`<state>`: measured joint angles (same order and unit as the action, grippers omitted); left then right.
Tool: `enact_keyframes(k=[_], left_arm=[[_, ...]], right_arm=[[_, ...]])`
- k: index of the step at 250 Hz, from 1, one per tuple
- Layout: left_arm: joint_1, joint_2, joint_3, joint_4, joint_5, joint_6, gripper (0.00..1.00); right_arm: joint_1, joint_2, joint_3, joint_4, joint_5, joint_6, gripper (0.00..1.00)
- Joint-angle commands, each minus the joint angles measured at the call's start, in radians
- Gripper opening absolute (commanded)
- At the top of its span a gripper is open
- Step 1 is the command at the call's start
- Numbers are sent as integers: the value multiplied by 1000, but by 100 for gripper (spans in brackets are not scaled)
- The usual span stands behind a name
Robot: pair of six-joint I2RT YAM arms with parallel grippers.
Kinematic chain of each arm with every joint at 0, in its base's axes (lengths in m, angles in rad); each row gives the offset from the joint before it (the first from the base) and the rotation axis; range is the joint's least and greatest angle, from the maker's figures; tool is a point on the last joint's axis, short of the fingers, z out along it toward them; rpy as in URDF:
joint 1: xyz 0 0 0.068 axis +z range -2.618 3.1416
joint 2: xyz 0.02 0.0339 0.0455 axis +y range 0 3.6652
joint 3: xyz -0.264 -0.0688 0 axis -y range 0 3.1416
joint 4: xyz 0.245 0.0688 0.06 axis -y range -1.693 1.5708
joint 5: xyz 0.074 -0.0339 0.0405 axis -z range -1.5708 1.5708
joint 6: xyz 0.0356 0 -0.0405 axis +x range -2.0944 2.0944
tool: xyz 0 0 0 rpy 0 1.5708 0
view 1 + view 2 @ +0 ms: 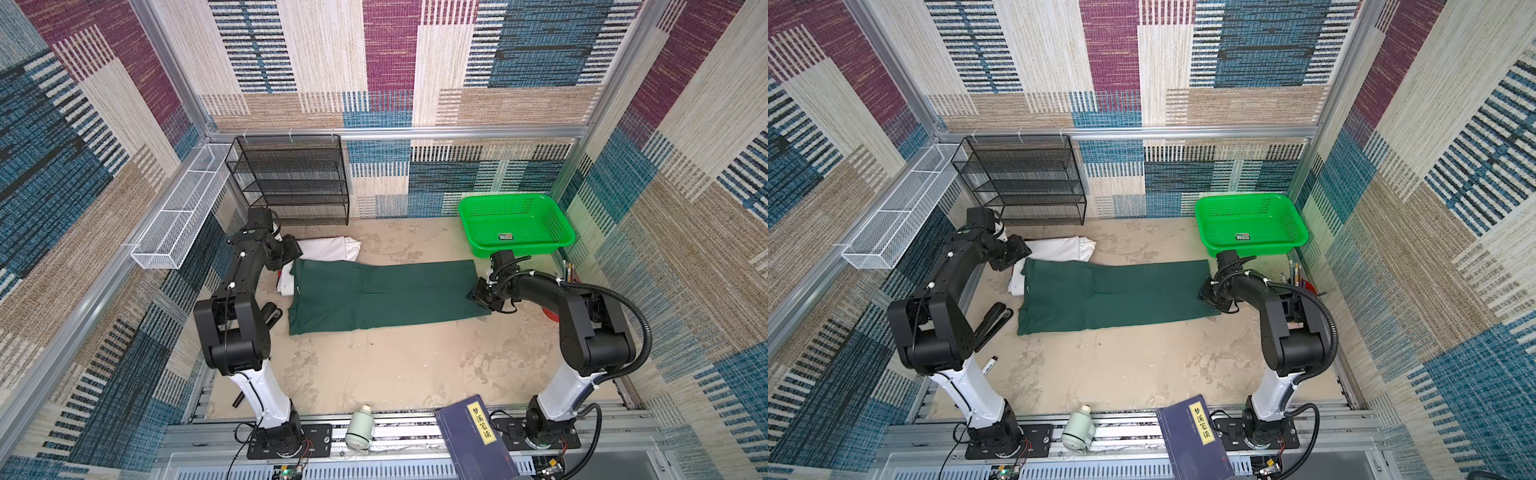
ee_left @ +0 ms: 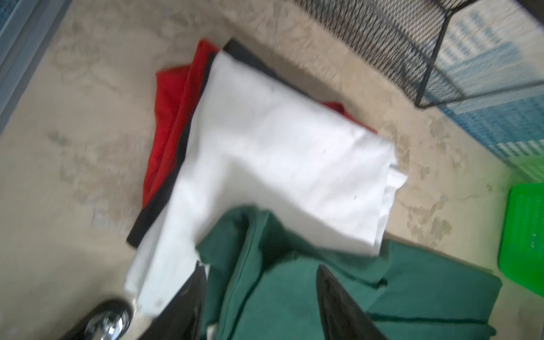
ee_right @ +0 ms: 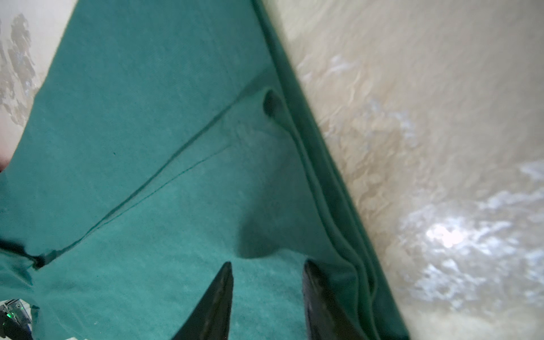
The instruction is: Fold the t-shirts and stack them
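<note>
A dark green t-shirt (image 1: 382, 295) (image 1: 1113, 295) lies folded into a long strip across the middle of the table. Its left end overlaps a folded white t-shirt (image 1: 328, 249) (image 1: 1059, 249). In the left wrist view the white t-shirt (image 2: 265, 147) rests on a red t-shirt (image 2: 167, 117), with a black cloth (image 2: 156, 212) between them. My left gripper (image 1: 291, 253) (image 2: 262, 273) hovers open over the green shirt's far left corner. My right gripper (image 1: 478, 293) (image 3: 268, 265) stands open over the strip's right end, with flat green cloth (image 3: 147, 117) under its fingertips.
A bright green plastic basket (image 1: 515, 224) stands at the back right. A black mesh rack (image 1: 291, 178) is at the back left, and a white wire basket (image 1: 178, 216) hangs on the left wall. A blue book (image 1: 473, 436) and a pale bottle (image 1: 359, 428) lie on the front rail.
</note>
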<state>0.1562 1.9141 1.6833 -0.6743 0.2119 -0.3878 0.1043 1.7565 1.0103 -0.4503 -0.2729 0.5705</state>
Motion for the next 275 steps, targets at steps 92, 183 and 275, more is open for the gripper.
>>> enact_keyframes(k=[92,183,275], left_arm=[[-7,277,185,125,-19,-70,59],[-6,313,154,59,-71,-82,61],[-3,303,145,39,-73,-57,61]], right_arm=[[-11,32,-17,-100,10,27,42],[-188,-92,-170,-141,80,84,41],[-207,-261,-124,-294,235,42,43]])
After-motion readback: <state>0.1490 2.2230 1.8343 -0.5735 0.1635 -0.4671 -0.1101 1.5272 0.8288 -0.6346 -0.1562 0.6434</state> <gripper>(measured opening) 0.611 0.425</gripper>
